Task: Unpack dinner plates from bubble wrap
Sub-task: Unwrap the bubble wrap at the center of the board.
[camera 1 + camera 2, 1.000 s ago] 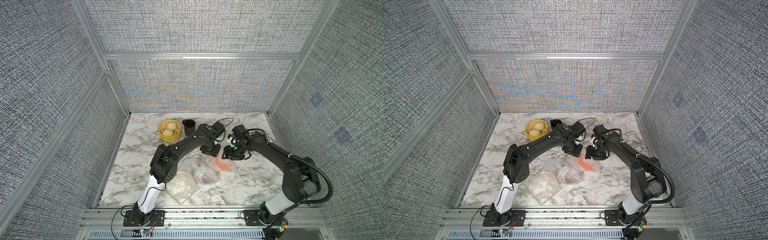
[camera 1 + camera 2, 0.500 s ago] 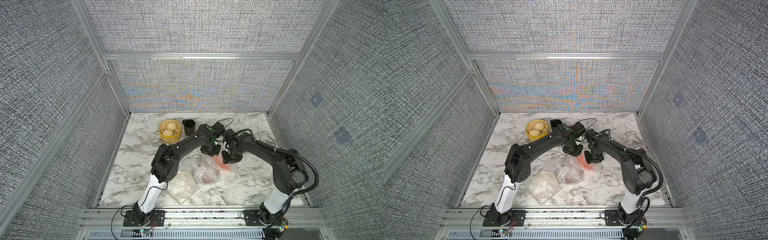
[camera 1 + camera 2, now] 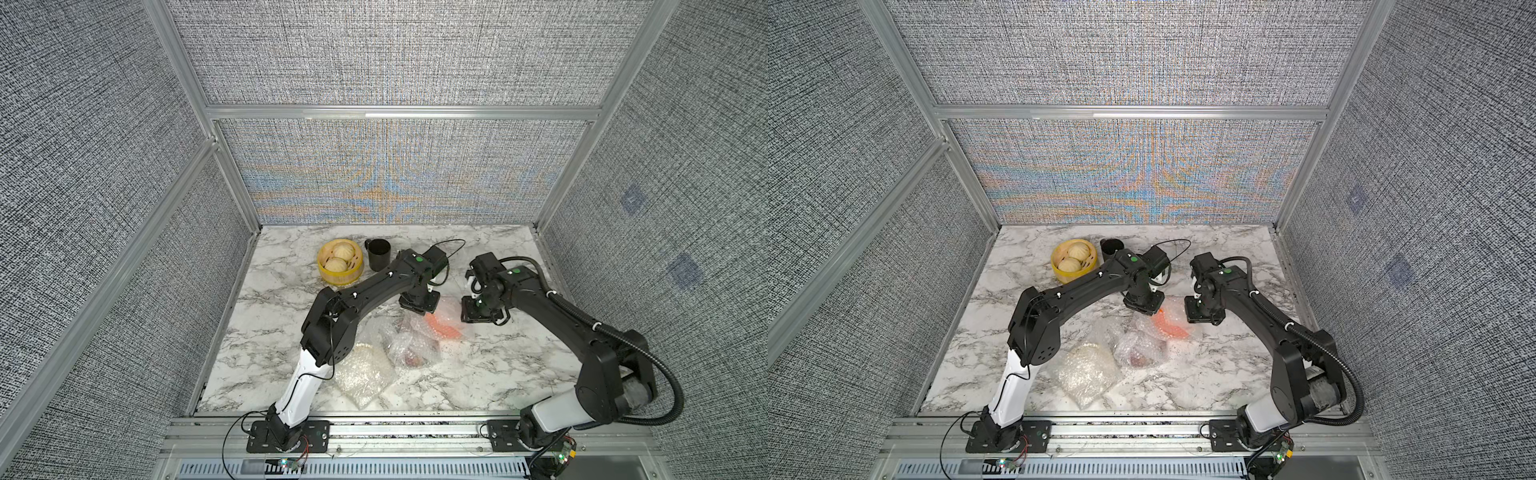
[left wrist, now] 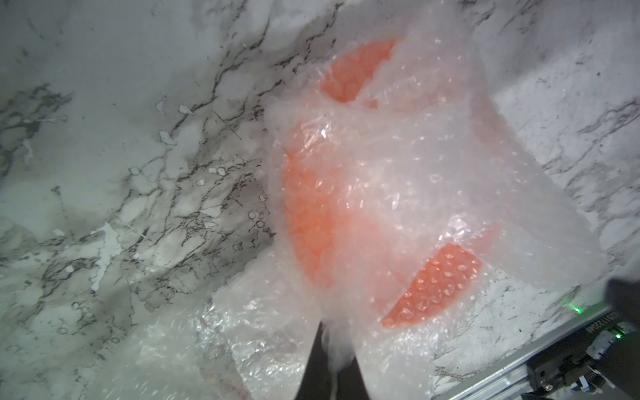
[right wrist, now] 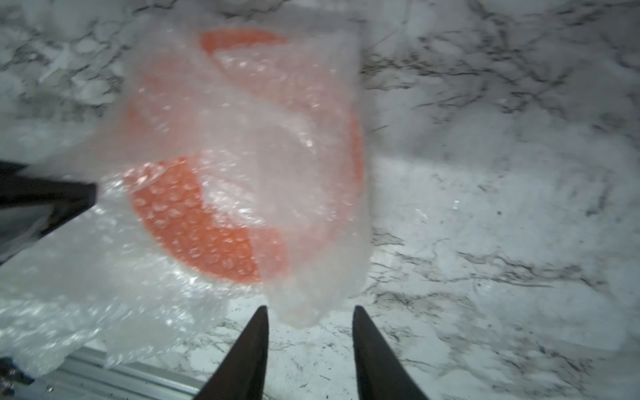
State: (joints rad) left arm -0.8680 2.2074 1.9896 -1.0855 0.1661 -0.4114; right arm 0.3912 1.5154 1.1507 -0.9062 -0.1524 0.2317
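The orange dinner plate [image 3: 442,329] [image 3: 1170,328] lies mid-table, still inside clear bubble wrap [image 4: 398,156] [image 5: 277,138]. My left gripper [image 4: 332,332] [image 3: 419,300] is shut on a pulled-up fold of that wrap at the plate's far-left edge. My right gripper [image 5: 310,311] [image 3: 478,316] hovers at the plate's right side. It is open with nothing between its fingers, and a loose corner of wrap hangs just past its tips. A dark red plate [image 3: 411,358] and a pale bundle [image 3: 362,374] sit wrapped nearer the front.
A yellow steamer basket [image 3: 340,266] with buns and a black cup [image 3: 377,257] stand at the back left. An aluminium rail [image 3: 415,428] edges the front of the marble table [image 3: 519,374]. Grey panel walls close in three sides.
My right gripper swung in toward the left one over the orange bundle, then drew back to the right with its jaws apart. The left arm has barely moved.
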